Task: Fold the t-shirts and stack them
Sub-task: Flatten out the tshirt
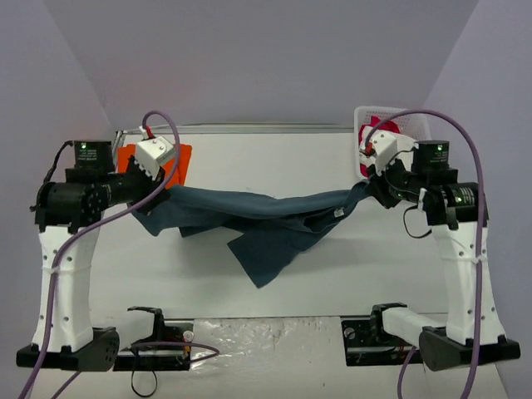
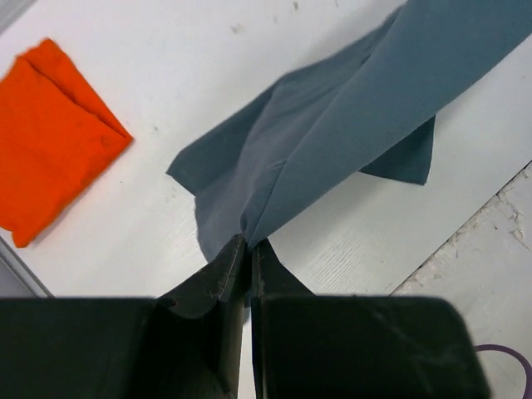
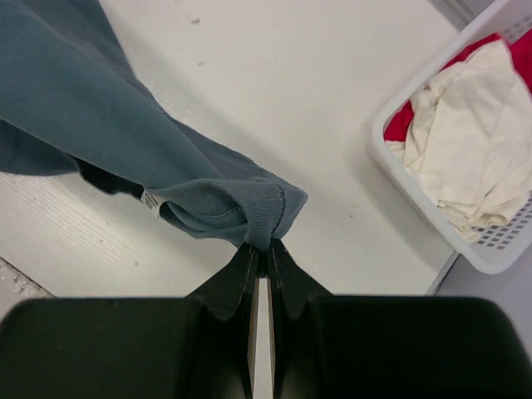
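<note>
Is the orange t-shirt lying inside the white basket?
No, the orange t-shirt lies folded on the table, while the basket shows a white garment and a red garment.

In the top view the orange t-shirt (image 1: 183,164) is mostly hidden behind the left gripper (image 1: 164,193). The basket (image 3: 420,214) runs off the right wrist view's edge, and its red cloth (image 3: 401,123) lies mostly under a white cloth (image 3: 474,133). The tag (image 3: 150,200) on the blue t-shirt (image 3: 100,125) is too small to read.
</note>
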Tool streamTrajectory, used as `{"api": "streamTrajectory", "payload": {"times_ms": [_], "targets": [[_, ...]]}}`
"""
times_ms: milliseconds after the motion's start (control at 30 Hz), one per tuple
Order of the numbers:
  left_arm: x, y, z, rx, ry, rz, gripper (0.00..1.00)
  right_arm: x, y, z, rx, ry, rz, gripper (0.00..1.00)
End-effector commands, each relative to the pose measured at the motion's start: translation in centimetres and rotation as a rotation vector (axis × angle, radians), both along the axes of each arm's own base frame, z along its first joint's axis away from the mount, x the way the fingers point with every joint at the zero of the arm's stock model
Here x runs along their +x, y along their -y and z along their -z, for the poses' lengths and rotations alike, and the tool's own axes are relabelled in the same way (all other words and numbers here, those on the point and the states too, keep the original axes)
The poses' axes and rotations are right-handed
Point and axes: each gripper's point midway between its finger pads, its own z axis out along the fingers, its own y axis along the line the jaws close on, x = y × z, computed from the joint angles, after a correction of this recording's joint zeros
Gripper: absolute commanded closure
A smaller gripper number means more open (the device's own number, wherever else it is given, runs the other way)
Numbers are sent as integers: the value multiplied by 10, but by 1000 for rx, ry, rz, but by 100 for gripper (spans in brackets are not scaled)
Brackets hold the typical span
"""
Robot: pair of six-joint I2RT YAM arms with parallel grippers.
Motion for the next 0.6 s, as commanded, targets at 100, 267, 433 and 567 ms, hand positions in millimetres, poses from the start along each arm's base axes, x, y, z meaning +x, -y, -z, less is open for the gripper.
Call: {"api": "streamTrajectory", "payload": {"times_ms": [100, 267, 433, 567], "targets": [[-22, 1, -44, -55, 166, -22, 98, -39, -2, -58, 31, 181, -34, 100], [-19, -3, -40, -31, 156, -34, 97, -37, -4, -63, 32, 199, -54, 100], [-12, -6, -32, -15, 148, -48, 98, -29, -4, -47, 22, 148, -55, 100], [-3, -7, -21, -10, 122, -62, 98, -10, -4, -25, 18, 90, -42, 100]]}}
